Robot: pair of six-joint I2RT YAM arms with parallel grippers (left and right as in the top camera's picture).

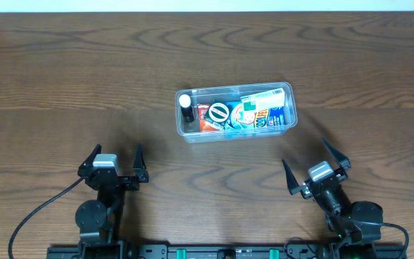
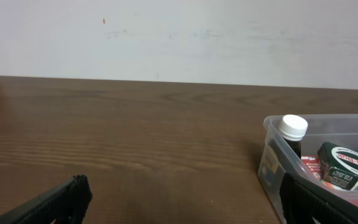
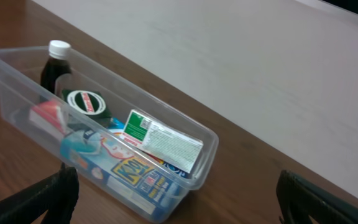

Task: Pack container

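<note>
The clear plastic container (image 1: 289, 90) lies on the wooden table, a little right of centre. It holds a dark bottle with a white cap (image 1: 185, 107), a green box (image 1: 218, 111), a green-and-white packet (image 1: 262, 103) and blue packets (image 1: 261, 121). My left gripper (image 1: 116, 162) sits open near the front left, well short of the tub. My right gripper (image 1: 316, 167) stands open at the front right, also apart from it. In the right wrist view the container (image 3: 211, 147) fills the left half; in the left wrist view its end (image 2: 272, 168) shows at the right.
Wooden tabletop (image 1: 63, 86) spreads all round the tub. A pale wall (image 2: 179, 37) rises behind the table's far edge. Cables trail from both grippers to the front edge.
</note>
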